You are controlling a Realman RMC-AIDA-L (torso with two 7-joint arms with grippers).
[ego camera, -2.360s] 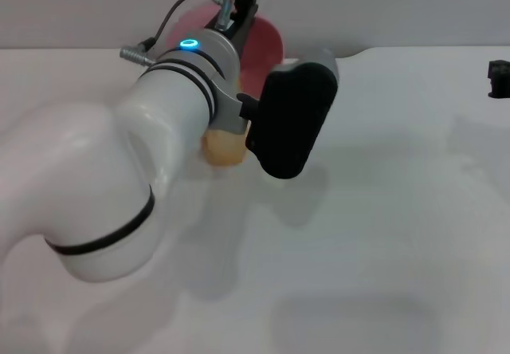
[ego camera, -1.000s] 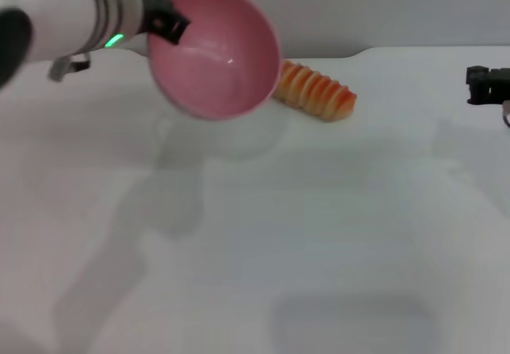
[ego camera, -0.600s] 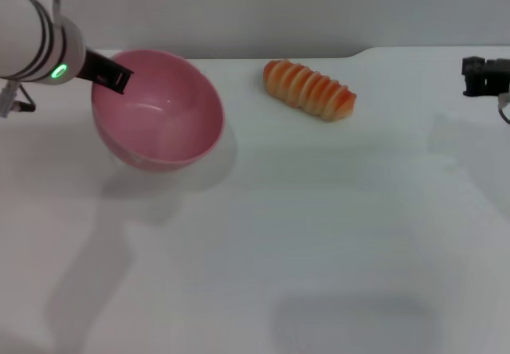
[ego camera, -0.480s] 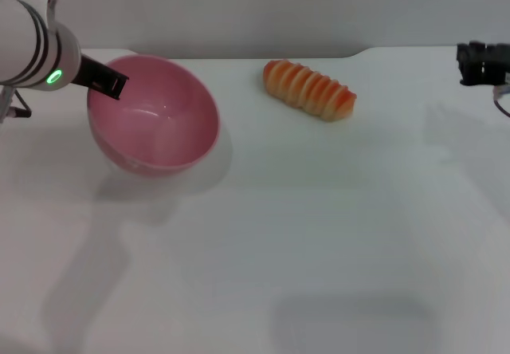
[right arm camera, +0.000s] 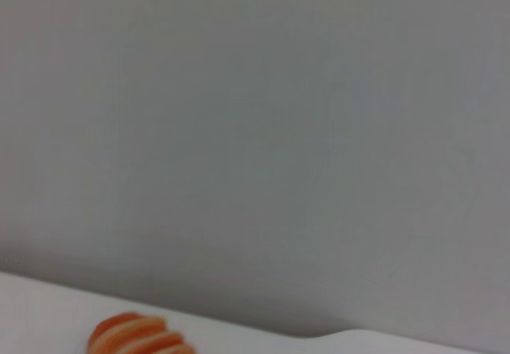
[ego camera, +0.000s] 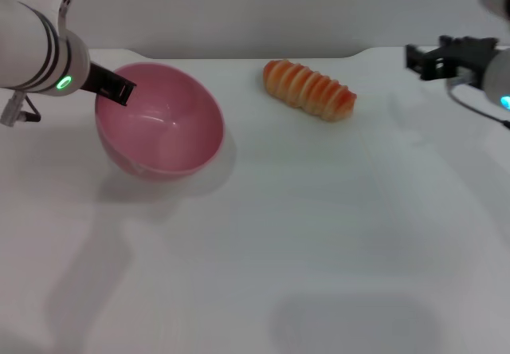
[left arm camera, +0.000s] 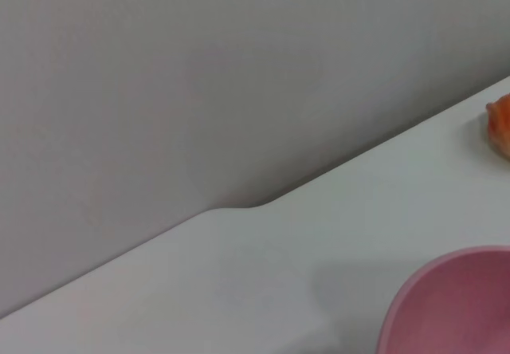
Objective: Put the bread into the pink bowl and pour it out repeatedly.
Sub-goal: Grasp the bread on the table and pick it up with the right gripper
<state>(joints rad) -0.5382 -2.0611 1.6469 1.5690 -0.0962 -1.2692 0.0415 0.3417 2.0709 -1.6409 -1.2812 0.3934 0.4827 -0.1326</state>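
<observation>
While bread [ego camera: 309, 89] lies diagonal, pink bowl [ego camera: 159, 120] sits upright.

A bare robotics test bench, not a home or kitchen: a smooth white tabletop [ego camera: 319, 234] with a notched far edge at 12 o'clock meets a plain grey wall [ego camera: 279, 11], white robot arms entering at 10 and 2 o'clock.

Left gripper [ego camera: 118, 91] far left — right gripper [ego camera: 422, 59] far right
</observation>
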